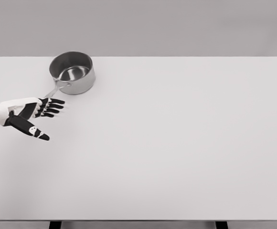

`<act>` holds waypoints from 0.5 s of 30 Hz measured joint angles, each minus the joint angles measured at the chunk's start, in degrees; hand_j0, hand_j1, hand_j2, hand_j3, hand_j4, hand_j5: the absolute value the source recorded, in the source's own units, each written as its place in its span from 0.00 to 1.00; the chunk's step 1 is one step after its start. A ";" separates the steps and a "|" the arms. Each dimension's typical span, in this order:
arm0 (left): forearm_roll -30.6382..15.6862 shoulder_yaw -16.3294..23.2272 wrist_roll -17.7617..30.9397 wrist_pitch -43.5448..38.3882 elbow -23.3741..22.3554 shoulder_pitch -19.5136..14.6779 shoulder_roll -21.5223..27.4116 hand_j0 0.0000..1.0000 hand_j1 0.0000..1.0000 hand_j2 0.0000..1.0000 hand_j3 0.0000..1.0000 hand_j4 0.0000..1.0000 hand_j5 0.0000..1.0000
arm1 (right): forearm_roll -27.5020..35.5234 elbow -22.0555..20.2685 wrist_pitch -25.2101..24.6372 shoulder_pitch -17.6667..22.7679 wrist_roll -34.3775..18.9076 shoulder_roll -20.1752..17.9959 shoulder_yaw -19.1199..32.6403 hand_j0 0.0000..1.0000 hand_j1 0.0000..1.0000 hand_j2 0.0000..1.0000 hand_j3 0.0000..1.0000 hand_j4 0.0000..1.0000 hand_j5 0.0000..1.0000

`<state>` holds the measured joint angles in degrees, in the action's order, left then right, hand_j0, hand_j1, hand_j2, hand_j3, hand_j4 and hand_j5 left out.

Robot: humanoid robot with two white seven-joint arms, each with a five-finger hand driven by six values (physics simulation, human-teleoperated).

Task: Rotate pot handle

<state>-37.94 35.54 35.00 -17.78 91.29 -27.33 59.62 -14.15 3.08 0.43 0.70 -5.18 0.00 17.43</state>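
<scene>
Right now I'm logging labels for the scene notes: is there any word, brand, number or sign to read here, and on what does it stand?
None can be read.
pot: plain steel, no marking visible on its wall or on the handle.
left hand: white patches on the dark thumb, but no letters or numbers.
table: plain white, no print.

A polished metal pot (72, 72) is gleaming on the table (176, 143), its brushed steel wall and glossy inner base catching the light. The table top is showing a smooth, matt white finish, while the left hand (36, 117) is presenting white hard-shell plastic with matt black fingers (52, 107).
</scene>
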 measured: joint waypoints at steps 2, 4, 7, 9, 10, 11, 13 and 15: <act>0.17 -0.05 0.00 0.00 -0.37 0.00 0.21 1.00 1.00 1.00 1.00 1.00 1.00 | 0.00 -0.01 0.00 0.00 0.00 0.00 0.01 1.00 1.00 1.00 1.00 1.00 1.00; 0.63 -0.18 0.00 0.00 -0.85 0.09 0.30 1.00 1.00 1.00 1.00 1.00 1.00 | 0.00 0.00 -0.01 0.00 0.00 0.00 0.01 1.00 1.00 1.00 1.00 1.00 1.00; 1.26 -0.72 0.00 0.00 -1.62 0.26 0.38 1.00 1.00 1.00 1.00 1.00 1.00 | 0.00 0.01 0.00 0.00 0.00 0.00 0.01 1.00 1.00 1.00 1.00 1.00 1.00; 1.56 -0.89 0.00 0.02 -2.18 0.26 0.40 1.00 1.00 1.00 1.00 1.00 1.00 | 0.00 0.00 0.00 0.00 0.00 0.00 0.02 1.00 1.00 1.00 1.00 1.00 1.00; 1.65 -0.94 0.00 0.03 -2.43 0.26 0.41 1.00 1.00 1.00 1.00 1.00 1.00 | 0.00 -0.01 0.00 0.00 0.00 0.00 0.01 1.00 1.00 1.00 1.00 1.00 1.00; 1.71 -0.97 0.00 0.04 -2.67 0.18 0.42 1.00 1.00 1.00 1.00 1.00 1.00 | 0.00 -0.01 -0.01 0.00 0.00 0.00 0.01 1.00 1.00 1.00 1.00 1.00 1.00; 1.81 -1.09 0.00 0.06 -3.17 0.26 0.42 1.00 1.00 1.00 1.00 1.00 1.00 | 0.00 -0.01 0.00 0.00 0.00 0.00 0.03 1.00 1.00 1.00 1.00 1.00 1.00; 2.02 -1.25 0.00 0.08 -3.63 0.26 0.43 1.00 1.00 1.00 1.00 1.00 1.00 | 0.00 -0.01 0.00 0.00 0.00 0.00 0.00 1.00 1.00 1.00 1.00 1.00 1.00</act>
<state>-35.92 34.30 35.00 -17.70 87.66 -27.07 60.05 -14.15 3.07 0.43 0.70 -5.18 0.00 17.43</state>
